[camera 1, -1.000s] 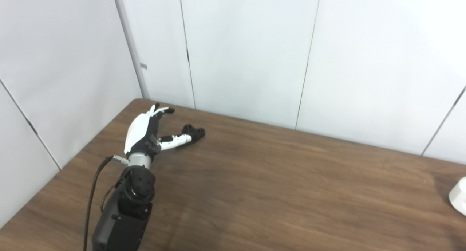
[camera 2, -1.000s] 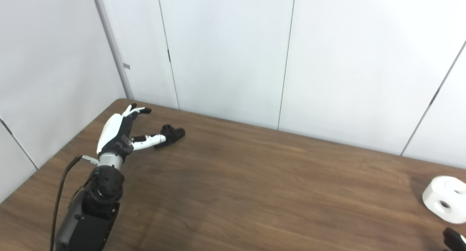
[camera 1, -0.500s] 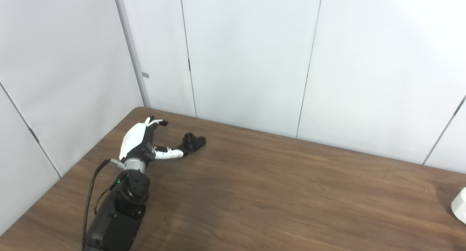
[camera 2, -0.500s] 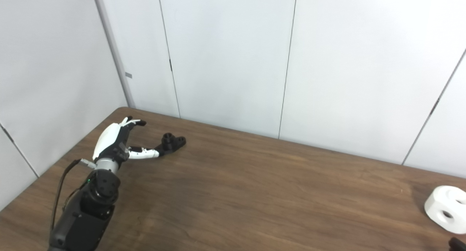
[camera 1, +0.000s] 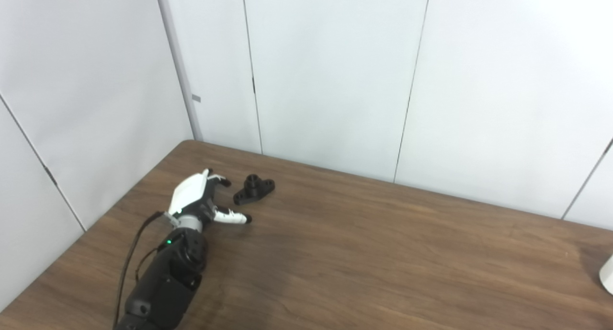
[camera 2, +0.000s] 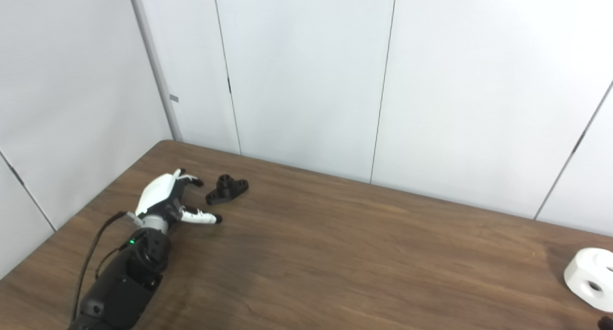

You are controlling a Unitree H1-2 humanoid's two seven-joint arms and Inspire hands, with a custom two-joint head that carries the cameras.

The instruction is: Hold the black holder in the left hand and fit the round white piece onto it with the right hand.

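Left hand (camera 1: 198,199) sits open near the table's (camera 1: 364,253) far left corner, fingers and thumb spread, gripping nothing. Black holder (camera 1: 254,188) lies flat on the wood just beyond the fingertips, not touching them. Round white piece (camera 2: 590,276) rests at the far right edge (cut off in the left eye view). Right hand: only a dark sliver shows at the bottom right corner, so its state can't be told.

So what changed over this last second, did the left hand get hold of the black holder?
No. The left hand has drawn back toward the robot; its thumb, which reached the black holder earlier, is now clear of it, and the hand remains open. The camera tilted too, shifting the whole view. The holder stays on the table, and the round white piece lies untouched at the right edge.
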